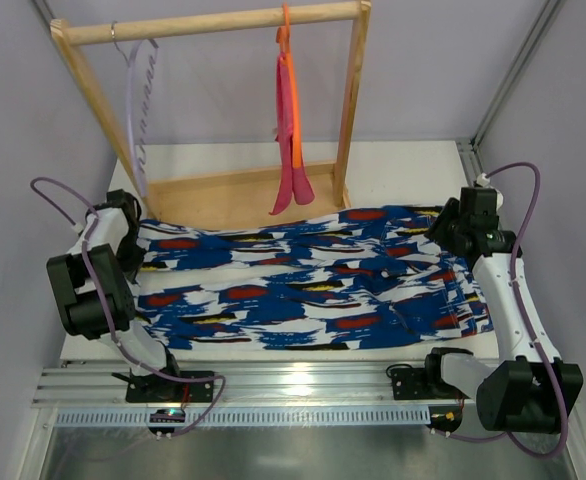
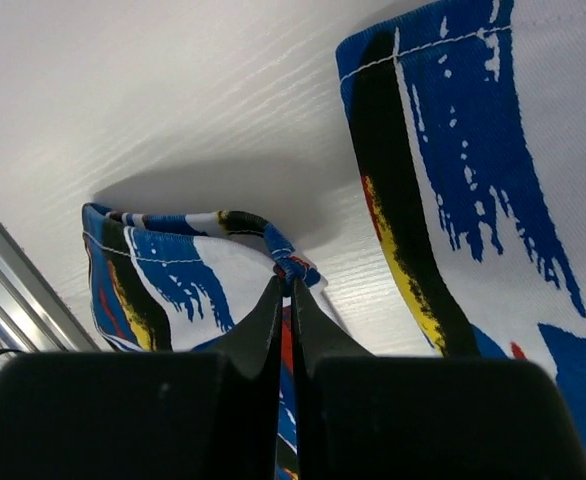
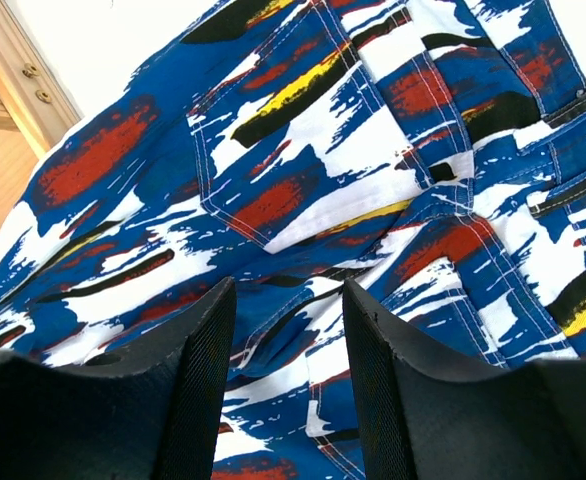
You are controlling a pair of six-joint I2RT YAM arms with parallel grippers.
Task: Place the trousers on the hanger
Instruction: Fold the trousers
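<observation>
1. Across the near part of the white table (image 1: pixel 403 165), the trousers (image 1: pixel 303 285) are spread flat, legs to the left and waist to the right.
2. At the left end, a fold of hem is clamped between the closed fingers of the left gripper (image 2: pixel 285 288).
3. At the right end, the right gripper (image 3: pixel 288 300) is seen with jaws apart over the pocket area; contact cannot be told.
4. Farther back, the hanger (image 1: pixel 138 95) is hung at the left of the wooden rack (image 1: pixel 213 22), well apart from the trousers.
</observation>
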